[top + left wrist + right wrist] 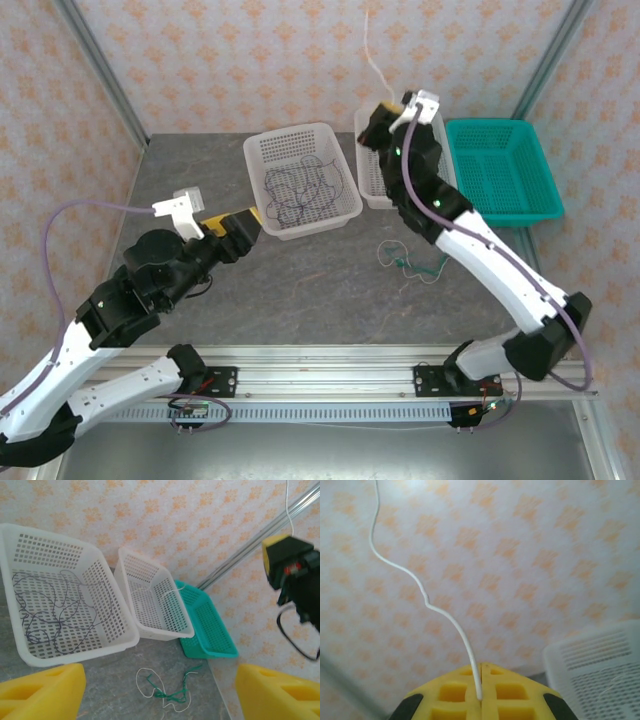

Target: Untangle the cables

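Grey table (320, 290), patterned walls. From above, the dark cable (300, 190) lies in the white basket (252, 158); a teal-and-white tangle (410, 262) sits right of centre. Left wrist: left gripper (160, 692), fingers apart, empty. Right wrist: right gripper (481, 692) pinches the white cable (420, 587) — so thin I fear it slips.

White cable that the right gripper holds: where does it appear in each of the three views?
Top external: the white cable rises from the right gripper, top, right of centre.
Left wrist: a thin vertical line at the top right, above the right gripper.
Right wrist: it curves from the shut fingertips up to the top left.
Shared landmark: the orange-patterned wall behind it.
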{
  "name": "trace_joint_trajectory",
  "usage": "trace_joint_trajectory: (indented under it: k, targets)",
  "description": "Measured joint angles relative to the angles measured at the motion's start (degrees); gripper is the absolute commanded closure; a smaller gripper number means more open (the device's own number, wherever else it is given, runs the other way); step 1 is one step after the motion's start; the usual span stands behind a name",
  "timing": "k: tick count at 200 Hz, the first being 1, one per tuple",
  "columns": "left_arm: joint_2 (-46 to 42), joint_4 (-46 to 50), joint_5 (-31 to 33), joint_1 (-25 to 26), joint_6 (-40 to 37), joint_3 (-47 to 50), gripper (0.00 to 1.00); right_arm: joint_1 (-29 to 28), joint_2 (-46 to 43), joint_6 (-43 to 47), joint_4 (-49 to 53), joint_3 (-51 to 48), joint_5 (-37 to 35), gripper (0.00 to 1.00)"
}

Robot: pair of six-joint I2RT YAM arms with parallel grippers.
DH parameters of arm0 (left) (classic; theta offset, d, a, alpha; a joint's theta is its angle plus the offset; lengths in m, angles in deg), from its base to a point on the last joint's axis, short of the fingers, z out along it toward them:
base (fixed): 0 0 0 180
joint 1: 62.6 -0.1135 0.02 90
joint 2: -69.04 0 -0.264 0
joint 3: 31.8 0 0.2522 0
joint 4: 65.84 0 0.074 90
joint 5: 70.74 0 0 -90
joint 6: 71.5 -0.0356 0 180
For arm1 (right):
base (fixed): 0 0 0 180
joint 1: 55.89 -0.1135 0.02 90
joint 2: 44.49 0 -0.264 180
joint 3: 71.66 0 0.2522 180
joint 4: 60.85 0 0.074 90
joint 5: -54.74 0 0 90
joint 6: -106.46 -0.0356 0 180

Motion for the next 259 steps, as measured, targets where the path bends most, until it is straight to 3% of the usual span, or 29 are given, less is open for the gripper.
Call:
trace_joint_trajectory:
  k: [48, 71, 99, 106, 112, 121, 129, 162, 190, 259]
  targets:
    - [-4.0, 0.59, 1.18, 0.0, 1.05, 3.5, 0.21, 6.25, 18.91, 5.4, 1.77, 13.0, -11.08, 1.0]
    - [-5.09, 1.31, 1.97, 0.0, 1.01, 3.76, 0.21, 9.16, 25.97, 3.34, 4.63, 14.05, -10.69, 1.0]
    - [-5.64, 2.78, 2.75, 0.0, 0.61, 3.72, 0.21, 13.51, 33.27, 0.31, 8.17, 14.01, -5.25, 1.0]
    - [-5.68, 3.39, 2.75, 0.0, 0.59, 3.72, 0.21, 14.43, 34.69, -0.81, 9.94, 14.01, -3.82, 0.93]
    - [-5.73, 3.89, 2.78, 0.0, 0.57, 3.72, 0.2, 14.99, 35.69, -1.92, 11.43, 14.03, -2.82, 0.81]
    - [-5.73, 4.48, 2.93, 0.0, 0.59, 3.72, 0.2, 15.52, 36.89, -3.34, 14.14, 14.03, -1.38, 0.51]
    - [-5.73, 4.74, 2.95, 0.0, 0.61, 3.76, 0.2, 15.78, 37.88, -4.85, 17.18, 14.49, -0.07, 0.37]
    - [-5.35, 5.01, 2.43, 0.0, 0.66, 3.89, 0.2, 15.63, 41.09, -8.37, 31.61, 22.97, 5.68, 0.22]
    - [-3.85, 4.94, 0.5, 0.0, 1.11, 4.55, 0.2, 14.88, 35.65, -9.01, 35.3, 20.81, 8.55, 0.11]
    - [2.78, 2.95, -6.88, 0.0, 4.15, 9.25, 0.2, 13.88, -4.33, -13.42, 32.68, -18.8, 18.8, 0.11]
